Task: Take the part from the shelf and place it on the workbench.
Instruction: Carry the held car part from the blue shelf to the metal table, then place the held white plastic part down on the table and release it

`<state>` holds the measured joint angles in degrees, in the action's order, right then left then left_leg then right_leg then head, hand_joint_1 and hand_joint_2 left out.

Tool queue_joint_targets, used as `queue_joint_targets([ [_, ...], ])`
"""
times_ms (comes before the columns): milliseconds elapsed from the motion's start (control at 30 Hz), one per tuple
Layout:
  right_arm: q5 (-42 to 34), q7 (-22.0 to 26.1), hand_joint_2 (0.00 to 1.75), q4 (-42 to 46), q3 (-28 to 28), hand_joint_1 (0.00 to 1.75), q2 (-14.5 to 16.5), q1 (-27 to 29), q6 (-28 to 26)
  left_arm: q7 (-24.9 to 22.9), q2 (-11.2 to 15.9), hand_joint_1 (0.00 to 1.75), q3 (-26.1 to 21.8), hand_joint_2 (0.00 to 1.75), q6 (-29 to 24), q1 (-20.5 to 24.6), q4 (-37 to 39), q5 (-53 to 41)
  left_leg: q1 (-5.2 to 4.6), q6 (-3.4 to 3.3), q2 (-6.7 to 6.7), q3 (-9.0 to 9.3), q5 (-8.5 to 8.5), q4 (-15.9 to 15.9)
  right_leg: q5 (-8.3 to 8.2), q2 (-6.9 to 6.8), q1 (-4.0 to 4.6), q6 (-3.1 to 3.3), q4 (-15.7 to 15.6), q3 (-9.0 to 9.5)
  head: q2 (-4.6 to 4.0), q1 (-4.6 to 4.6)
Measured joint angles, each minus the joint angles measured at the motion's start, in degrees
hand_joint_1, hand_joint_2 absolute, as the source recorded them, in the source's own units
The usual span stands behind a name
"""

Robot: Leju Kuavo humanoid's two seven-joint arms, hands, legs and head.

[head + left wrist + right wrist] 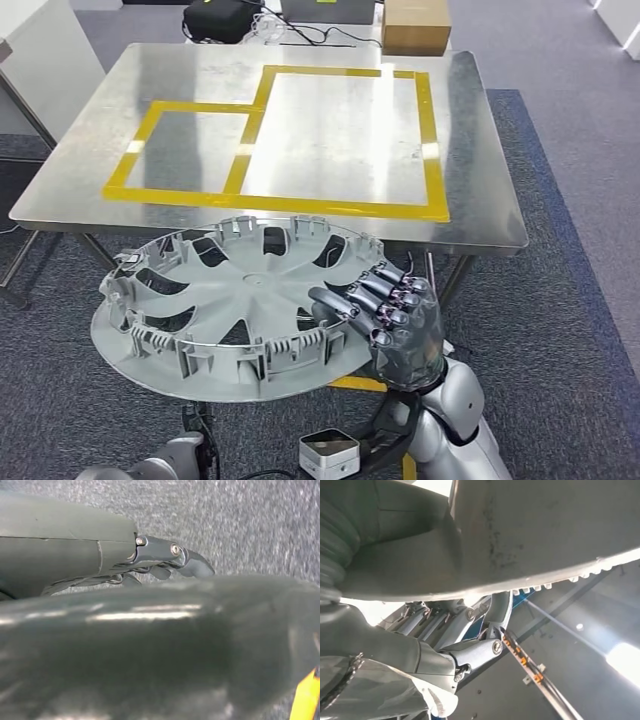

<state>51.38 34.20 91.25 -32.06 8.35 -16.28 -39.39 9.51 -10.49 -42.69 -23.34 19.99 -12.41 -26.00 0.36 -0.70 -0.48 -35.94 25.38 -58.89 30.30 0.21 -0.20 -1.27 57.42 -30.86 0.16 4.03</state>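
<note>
Steel workbench (317,150) ahead | wheel cover (226,300) — right hand (396,320) fingers (355,300) clamp its rim | left hand (113,560) underneath — grip unclear

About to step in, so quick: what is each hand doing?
Left hand: under the wheel cover; grip cannot be told.
Right hand: holding the wheel cover's rim.

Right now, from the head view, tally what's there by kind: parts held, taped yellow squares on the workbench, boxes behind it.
Grey wheel cover part, gripped by the right hand: 1
Yellow taped squares on the workbench: 2
Cardboard box: 1
Total: 4
</note>
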Motion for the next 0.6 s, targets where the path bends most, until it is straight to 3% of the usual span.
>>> queue_joint_targets([
  [67, -0.1, 0.0, 1.75, -0.1, 0.0, 1.75, 0.1, -0.1, 0.0, 0.0, 0.0, 0.00, 0.0, 0.00, 0.0, 0.1, 0.0, 0.0, 0.32, -0.59, -0.04, 0.81, 0.21, 0.6, 1.35, -0.11, 0.01, -0.52, 2.5, -1.36, -0.01, -0.24],
  [167, -0.3, 0.0, 1.75, -0.4, 0.0, 1.75, 0.1, -0.1, 0.0, 0.0, 0.0, 0.00, 0.0, 0.00, 0.3, 0.1, 0.0, 0.0, 0.33, -1.16, -0.02, 1.58, 0.84, 0.7, 4.51, -0.15, -0.16, -0.93, 13.6, -8.44, -0.01, -0.52],
  [200, -0.3, 0.0, 1.75, -0.5, 0.0, 1.75, 0.1, 0.0, 0.0, 0.0, 0.0, 0.00, 0.0, 0.00, 0.3, 0.0, 0.0, 0.0, 0.30, -1.21, -0.02, 1.91, 1.15, 0.7, 4.35, -0.15, -0.18, -1.01, 16.0, -10.52, -0.01, -0.52],
  [233, -0.3, 0.0, 1.75, -0.6, 0.0, 1.75, 0.1, 0.0, 0.0, 0.0, 0.0, 0.00, 0.0, 0.00, 0.3, 0.0, 0.0, 0.0, 0.29, -1.19, -0.06, 2.37, 1.53, 0.7, 3.00, -0.16, -0.18, -1.01, 16.3, -11.58, -0.01, -0.53],
  [300, 0.0, 0.0, 1.75, -0.7, 0.0, 1.75, 0.1, 0.1, 0.0, 0.0, 0.0, 0.00, 0.0, 0.00, 0.3, -0.1, 0.0, 0.0, 0.28, -1.01, -0.17, 3.63, 2.45, 0.7, -2.48, -0.17, -0.17, -0.73, 10.4, -10.24, -0.01, -0.55],
  [333, 0.2, 0.0, 1.75, -0.8, 0.0, 1.75, 0.1, 0.0, 0.0, 0.0, 0.0, 0.00, 0.0, 0.00, 0.3, -0.1, 0.0, 0.0, 0.20, -0.81, -0.22, 4.18, 2.93, 0.7, -4.65, -0.17, -0.08, -0.53, 6.6, -8.69, -0.01, -0.56],
  [367, 0.5, 0.0, 1.75, -0.8, 0.0, 1.75, 0.1, 0.0, 0.0, 0.0, 0.0, 0.00, -0.1, 0.00, 0.4, 0.0, 0.0, 0.0, 0.14, -0.54, -0.26, 4.51, 3.35, 0.7, -5.80, -0.17, 0.01, -0.32, 3.4, -7.21, -0.01, -0.58],
  [400, 0.9, -0.1, 1.75, -0.8, 0.0, 1.75, 0.1, -0.1, 0.0, 0.0, 0.0, 0.00, -0.1, 0.00, 0.4, 0.0, 0.0, -0.1, 0.10, -0.24, -0.25, 4.65, 3.61, 0.7, -6.03, -0.13, 0.11, -0.11, 1.5, -6.26, -0.01, -0.54],
  [533, 3.2, -0.9, 1.75, -1.0, 0.0, 1.75, 0.1, -0.8, 0.0, -0.2, 0.0, 0.00, -0.1, 0.00, 0.6, 0.2, 0.0, -0.3, 0.14, 1.02, -0.09, 4.76, 4.52, 0.3, -4.95, 0.08, -0.05, 0.96, 0.4, -5.04, 0.00, -0.32],
  [600, 4.3, -1.3, 1.75, -1.1, 0.0, 1.75, 0.2, -1.3, 0.0, -0.2, 0.0, 0.00, -0.1, 0.00, 0.7, 0.3, 0.0, -0.4, 0.27, 1.63, 0.00, 2.62, 6.58, -4.4, -4.54, -0.11, -0.35, 1.54, 0.0, -4.11, 0.00, -0.12],
])
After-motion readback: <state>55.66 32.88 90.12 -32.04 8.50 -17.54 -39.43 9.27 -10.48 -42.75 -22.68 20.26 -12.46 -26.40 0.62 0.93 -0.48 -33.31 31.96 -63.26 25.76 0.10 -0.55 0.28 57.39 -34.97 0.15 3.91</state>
